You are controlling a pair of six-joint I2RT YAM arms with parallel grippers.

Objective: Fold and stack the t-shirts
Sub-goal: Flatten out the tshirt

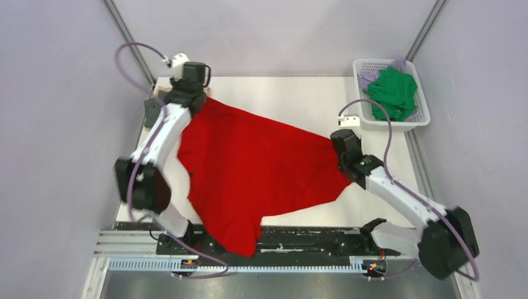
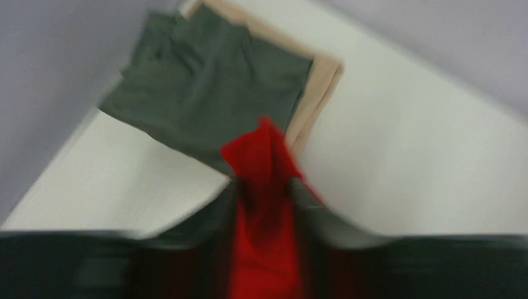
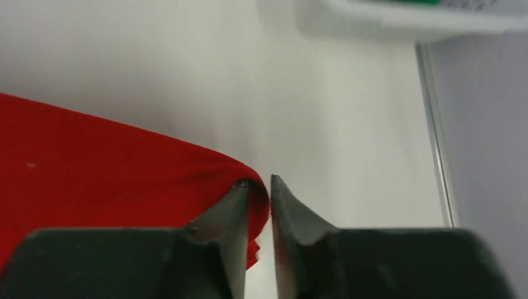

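Overhead, the red t-shirt (image 1: 249,162) is stretched across the table (image 1: 292,93) between both arms, and its lower end droops past the near edge. The left gripper (image 1: 190,93) is at the shirt's far-left corner. Its wrist view is blurred, but a bunch of red cloth runs between the fingers, so it is holding the shirt. Just beyond it, a folded dark grey t-shirt (image 2: 205,81) lies on a tan t-shirt (image 2: 320,81) at the table's corner.

The right gripper (image 1: 344,140) is at the shirt's right end. Its jaws are a narrow slit apart; the cloth's edge lies against one finger and pale table shows through the rest of the slit.

The white basket (image 1: 423,118) at the far right holds a crumpled green t-shirt (image 1: 392,92) and a lilac t-shirt (image 1: 367,78).
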